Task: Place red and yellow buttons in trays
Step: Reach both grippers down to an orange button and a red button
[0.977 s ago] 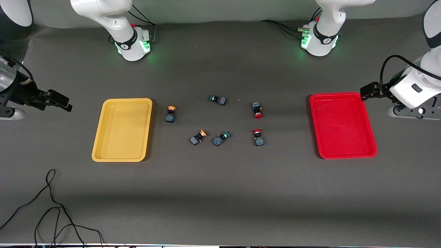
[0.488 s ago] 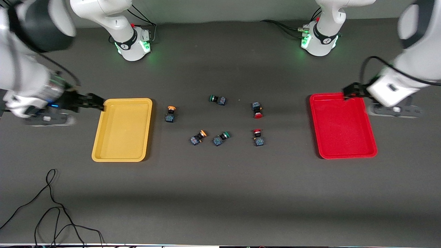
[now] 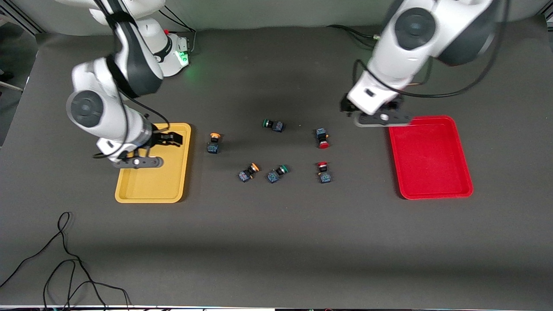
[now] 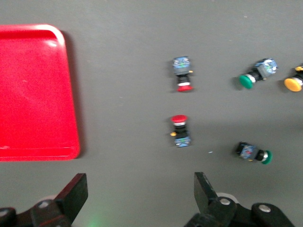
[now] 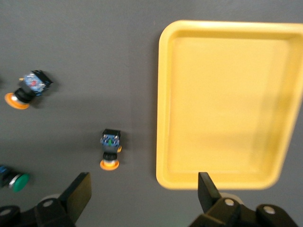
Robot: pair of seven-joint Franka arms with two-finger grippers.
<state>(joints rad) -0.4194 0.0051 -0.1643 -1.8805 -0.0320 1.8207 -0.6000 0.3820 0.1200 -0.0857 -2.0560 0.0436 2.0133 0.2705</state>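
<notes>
Overhead, right gripper (image 3: 175, 139) fingers apart over yellow tray (image 3: 129, 192) — left gripper (image 3: 344, 106) likewise, beside red tray (image 3: 432, 190) edge.

On the dark bench, the red tray (image 4: 33, 90) lies at nine o'clock. Two red buttons (image 4: 182, 79) (image 4: 180, 131) sit centre, caps facing. Green buttons (image 4: 258, 74) (image 4: 253, 152) and a yellow cap (image 4: 293, 83) at three o'clock. The left gripper (image 4: 139, 201) holds its jaws wide apart at six o'clock.

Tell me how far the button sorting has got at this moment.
Nothing is sorted yet: yellow tray and red tray hold no buttons. Both red buttons and both yellow buttons lie on the table. The right claw, open, hangs over the yellow tray; the left claw, open, hangs beside the red tray. All four placements remain.
</notes>
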